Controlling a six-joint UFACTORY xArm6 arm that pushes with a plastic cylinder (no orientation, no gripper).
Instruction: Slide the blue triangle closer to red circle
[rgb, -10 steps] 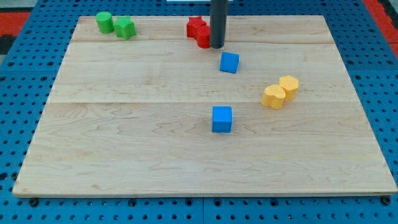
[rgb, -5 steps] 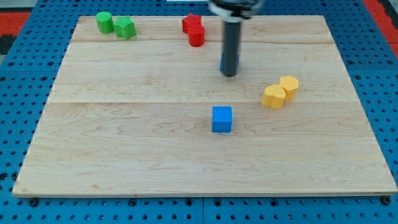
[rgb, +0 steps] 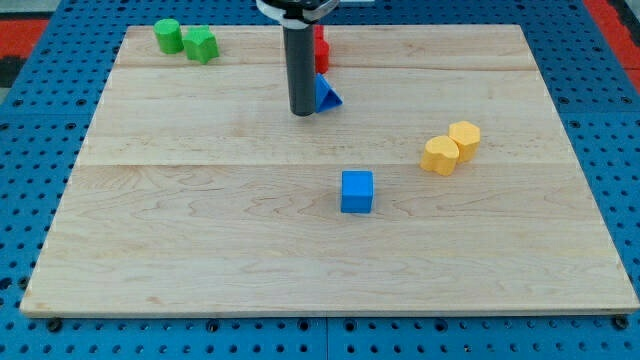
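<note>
The blue triangle (rgb: 328, 95) lies near the view's top centre, just below the red blocks. My dark rod stands against its left side, with my tip (rgb: 302, 113) on the board touching or nearly touching it. The rod hides most of the red blocks; only a red sliver (rgb: 320, 50) shows to its right, so I cannot tell the red circle from the other red block.
A blue cube (rgb: 357, 191) sits at the centre. Two yellow blocks (rgb: 450, 148) sit together at the right. A green cylinder (rgb: 168, 36) and another green block (rgb: 201, 45) sit at the top left. The wooden board (rgb: 200, 250) lies on a blue pegboard.
My tip went from the red blocks down to the blue triangle, then swept left. The blue triangle has moved left and slightly up, toward the red blocks.
</note>
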